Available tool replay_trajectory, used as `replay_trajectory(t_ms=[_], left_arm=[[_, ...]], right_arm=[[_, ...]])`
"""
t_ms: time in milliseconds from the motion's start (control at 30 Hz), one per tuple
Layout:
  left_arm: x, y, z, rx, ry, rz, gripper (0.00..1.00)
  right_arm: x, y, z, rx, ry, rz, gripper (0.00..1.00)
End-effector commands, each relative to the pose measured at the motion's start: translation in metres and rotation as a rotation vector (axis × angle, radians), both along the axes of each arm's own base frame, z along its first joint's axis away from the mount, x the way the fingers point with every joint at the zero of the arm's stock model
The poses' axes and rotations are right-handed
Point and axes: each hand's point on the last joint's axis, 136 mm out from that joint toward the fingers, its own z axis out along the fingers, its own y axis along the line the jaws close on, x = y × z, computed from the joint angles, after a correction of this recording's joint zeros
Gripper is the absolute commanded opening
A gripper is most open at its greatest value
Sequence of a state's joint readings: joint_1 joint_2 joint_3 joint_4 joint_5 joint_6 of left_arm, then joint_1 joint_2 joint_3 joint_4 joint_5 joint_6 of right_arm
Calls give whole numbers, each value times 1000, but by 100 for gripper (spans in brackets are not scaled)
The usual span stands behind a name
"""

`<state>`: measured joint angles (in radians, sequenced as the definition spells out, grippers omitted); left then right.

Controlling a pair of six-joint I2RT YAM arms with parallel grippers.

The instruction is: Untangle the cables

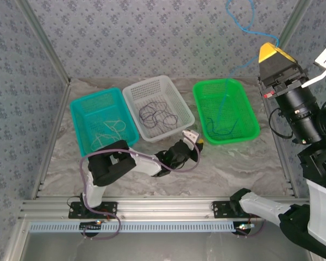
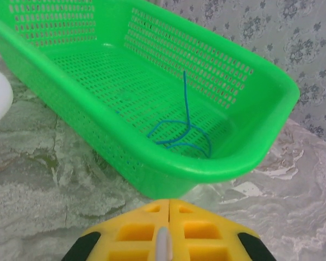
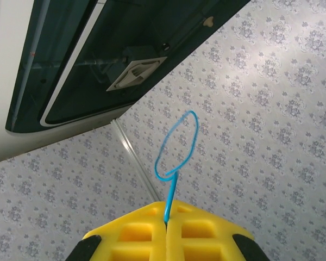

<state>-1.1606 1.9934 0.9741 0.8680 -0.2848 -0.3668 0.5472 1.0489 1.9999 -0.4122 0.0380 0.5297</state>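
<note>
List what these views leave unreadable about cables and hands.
- Left wrist: pale sliver in the shut left hand, cut by the bottom edge; cable or not, unclear.
- Top external: dark cables, pale cables: too thin to count.
- Right wrist: blue cable below the grip, hidden by the right hand.

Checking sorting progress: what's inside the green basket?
One blue cable: its lower end loops on the green basket floor, the rest rising out. In the left wrist view, the near wall hides a strip of floor.

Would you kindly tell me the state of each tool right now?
Left tool: closed; a pale sliver sits in its seam, and what it is cannot be told.
Right tool: closed, holding the blue cable.
</note>
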Motion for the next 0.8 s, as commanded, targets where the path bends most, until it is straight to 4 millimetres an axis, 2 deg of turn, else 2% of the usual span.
replay_trajectory(t_ms=[0,100,200,367,533,700,767], left_arm=[[-6,8,3,-4,3,1,0],[-9,21,-1,19,10,12,0],[-13,32,-5,37,21,20,0],[-16,45,-3,47,38,35,0],[-19,55,3,59,39,44,0],[-20,68,4,69,39,67,0],[-20,72,3,71,39,76,0]], right_arm=[[8,-3,-3,-60,10,-61,0],[13,-7,-8,-110,22,-115,0],[31,-11,-28,-199,72,-212,0],[76,-19,-79,-343,182,-372,0],[127,-25,-140,-406,325,-390,0],[167,-47,-183,-381,418,-381,0],[181,-60,-206,-398,482,-393,0]])
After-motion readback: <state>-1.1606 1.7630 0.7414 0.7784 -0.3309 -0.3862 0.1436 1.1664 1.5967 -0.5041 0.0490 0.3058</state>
